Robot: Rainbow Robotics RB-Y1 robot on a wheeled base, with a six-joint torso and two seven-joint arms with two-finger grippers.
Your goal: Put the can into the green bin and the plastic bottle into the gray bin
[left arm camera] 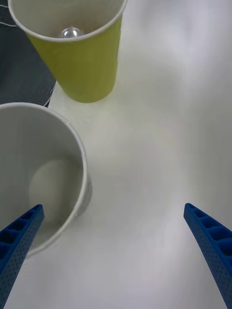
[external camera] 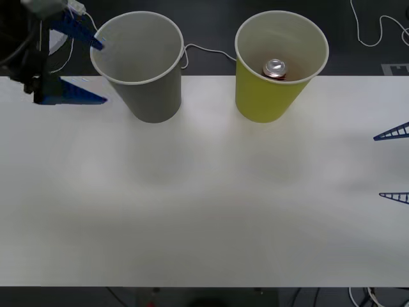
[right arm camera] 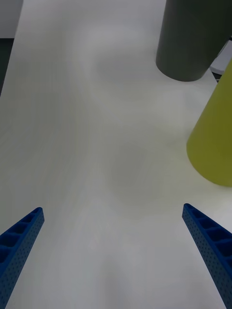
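I see the can (external camera: 275, 68) inside the green bin (external camera: 265, 96). My left gripper (external camera: 96, 71) hangs wide apart and empty beside the gray bin (external camera: 153, 96); my right gripper (external camera: 391, 165) likewise, at the table's (external camera: 204, 211) right edge.

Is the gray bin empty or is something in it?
Empty: the left wrist view looks down into the gray bin and shows only its bare pale bottom.

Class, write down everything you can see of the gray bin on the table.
The large gray paper-cup-shaped bin has a white rolled rim, a pale inside and walls tapering to a narrower base. It stands upright at the white table's far edge, apart from the yellow-green bin on its right. Its round bottom looks bare. The left gripper, jaws open, hovers beside its rim, seemingly without touching it.
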